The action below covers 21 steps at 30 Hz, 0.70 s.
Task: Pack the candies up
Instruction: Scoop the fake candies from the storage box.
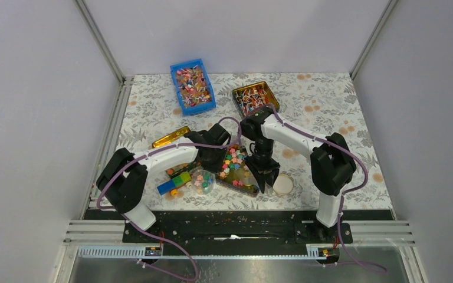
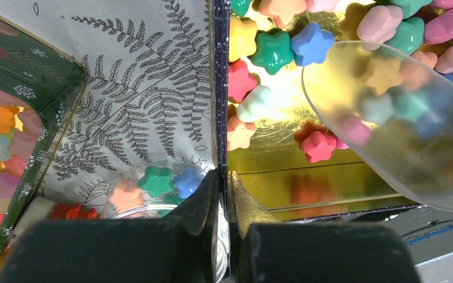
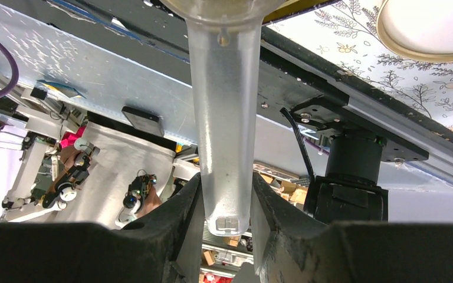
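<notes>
**Tin of star candies braced by one arm, scoop held over it by the other**

A table (image 1: 330,106) covered in a fern-printed cloth carries everything. At its back stand a blue bin (image 1: 193,87) and a gold tin (image 1: 255,97), both filled with twisted-wrapper sweets. A gold lid (image 1: 171,137) lies to the left.

Near the front middle sits a gold-lined tin (image 2: 219,88). It holds the candies (image 2: 273,52), small opaque stars in pink, green, blue, yellow and orange, piled loosely on the shiny floor.

The left gripper (image 2: 221,183) has its jaws pinched together on the thin left wall of that tin, one finger inside and one outside.

The right gripper (image 3: 224,188) is at the tin's near right corner. Its jaws are partly closed and clamp the handle of a clear plastic scoop (image 3: 221,118). In the left wrist view the bowl of the scoop reaches into the tin, tilted, with several candies showing through its wall.

A clear round jar (image 1: 203,180) with a few more stars stands just left of the tin. A white round lid (image 1: 283,184) lies just right of it. A green tin (image 2: 29,76) of translucent orange, pink, pale green and purple pieces shows at the left edge of the left wrist view.
</notes>
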Each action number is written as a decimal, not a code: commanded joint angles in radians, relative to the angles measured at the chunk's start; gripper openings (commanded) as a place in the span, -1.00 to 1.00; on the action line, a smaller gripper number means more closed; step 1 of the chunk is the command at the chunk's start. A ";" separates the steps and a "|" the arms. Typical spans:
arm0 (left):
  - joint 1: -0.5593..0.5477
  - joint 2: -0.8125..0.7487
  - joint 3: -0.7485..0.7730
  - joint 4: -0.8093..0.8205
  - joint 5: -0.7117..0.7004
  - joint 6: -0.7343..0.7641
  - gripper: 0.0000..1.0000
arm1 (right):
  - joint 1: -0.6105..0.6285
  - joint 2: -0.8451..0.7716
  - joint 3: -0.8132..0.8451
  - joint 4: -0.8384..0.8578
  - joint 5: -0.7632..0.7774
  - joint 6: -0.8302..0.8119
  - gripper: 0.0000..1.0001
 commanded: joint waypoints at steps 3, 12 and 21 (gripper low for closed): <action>-0.012 -0.026 0.056 0.002 -0.015 0.039 -1.00 | 0.025 -0.010 -0.003 -0.023 -0.020 0.008 -1.00; -0.025 -0.033 0.084 -0.016 -0.028 0.047 -1.00 | 0.029 0.105 0.089 -0.024 0.003 0.013 -1.00; -0.045 -0.034 0.106 -0.022 -0.023 0.036 -1.00 | 0.031 0.249 0.228 -0.030 0.050 0.012 -1.00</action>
